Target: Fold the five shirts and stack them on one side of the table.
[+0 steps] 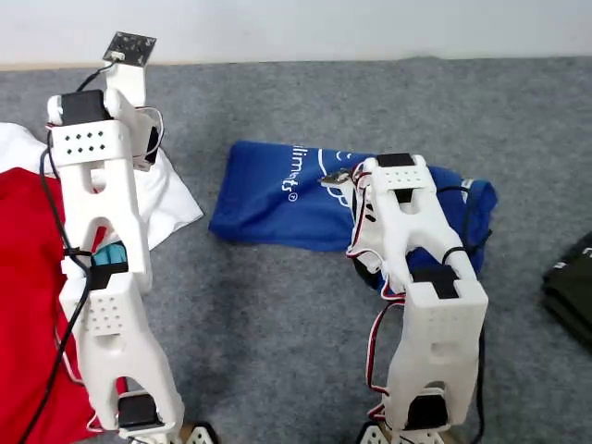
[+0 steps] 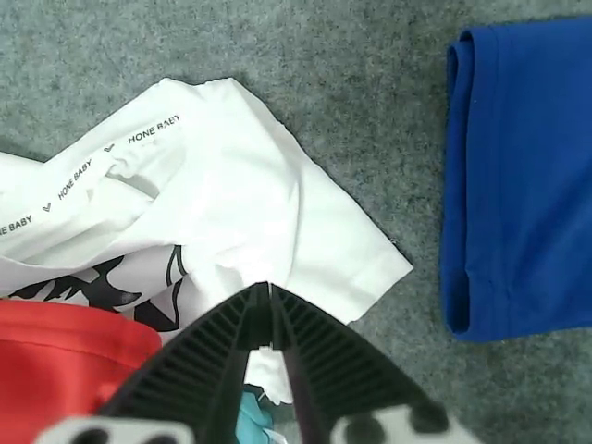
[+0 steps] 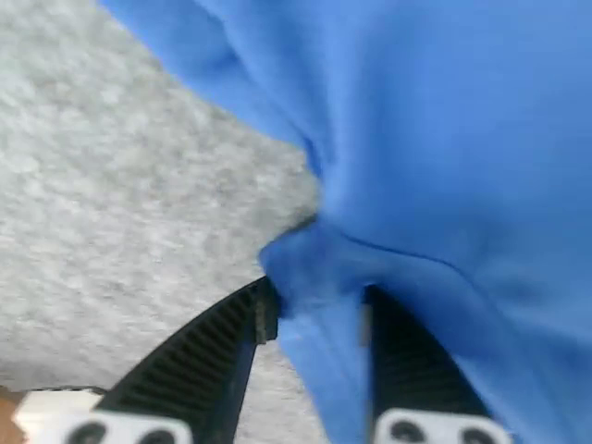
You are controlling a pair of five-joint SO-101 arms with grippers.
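A partly folded blue shirt (image 1: 277, 199) lies mid-table on the grey mat. My right gripper (image 3: 314, 310) is closing on a pinched fold at the edge of the blue shirt (image 3: 444, 139), down close to the mat. At the left, a white shirt (image 1: 171, 199) with black print lies rumpled, partly under a red shirt (image 1: 23, 277). My left gripper (image 2: 268, 294) hangs shut and holding nothing above the white shirt (image 2: 240, 203); the red shirt (image 2: 65, 361) lies beside it and the blue shirt (image 2: 518, 185) farther off.
A dark folded shirt (image 1: 573, 287) lies at the right edge of the table. A bit of teal cloth (image 1: 111, 254) peeks out under the left arm. Bare grey mat (image 1: 277, 333) stretches between the two arms and along the far side.
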